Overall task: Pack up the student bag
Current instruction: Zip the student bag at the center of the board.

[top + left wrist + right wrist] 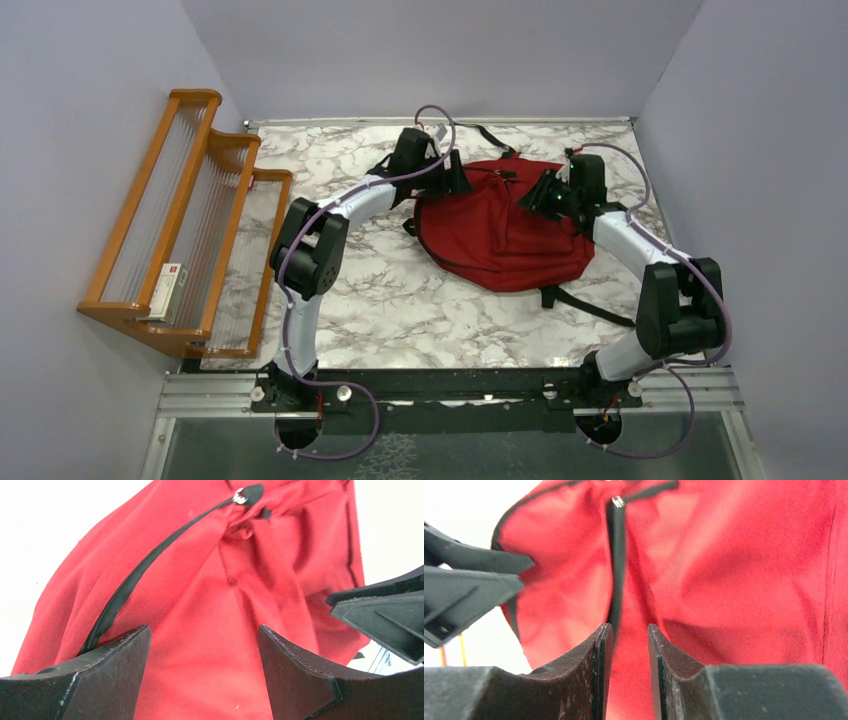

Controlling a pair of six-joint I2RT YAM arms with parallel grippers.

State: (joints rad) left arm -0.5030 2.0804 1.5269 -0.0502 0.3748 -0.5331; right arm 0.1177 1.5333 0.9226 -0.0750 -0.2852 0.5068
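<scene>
Marble desk (400,300) carries red backpack (500,235) at centre-back. Left end effector (205,645) spread over fabric; right end effector (630,640) partly open over red fabric beside black zipper pull (616,555). Judged step: working zipper; boxed item (168,290) waits on wooden rack (190,220).

Desk (400,290): white marble-patterned top with grey veining. Lying on it toward the far right: one red backpack (490,235), flat, black straps trailing onto the surface at its near right side. Standing at the left edge: one orange wooden rack (200,160), with a small white box (168,290) in its outer tier.
</scene>
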